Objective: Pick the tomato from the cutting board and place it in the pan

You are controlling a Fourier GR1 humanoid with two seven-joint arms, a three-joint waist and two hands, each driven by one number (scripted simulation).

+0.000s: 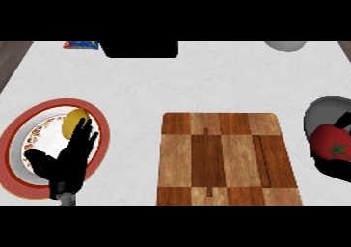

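Note:
The red tomato (330, 144), with a green star-shaped stem, hangs over the grey pan (326, 109) at the counter's right edge. My right hand (340, 170) is curled round it, with black fingers showing above and below the fruit. The wooden cutting board (224, 159) lies in the middle with nothing on it. Over the plate at the left, my left hand (66, 161) rests open with its fingers straight, pointing up.
A red-rimmed patterned plate (15, 149) at the left holds a yellow item (73, 120), partly under my left hand. At the back edge are a black box (141, 49), a blue and orange packet (82, 45) and a grey bowl (285, 46).

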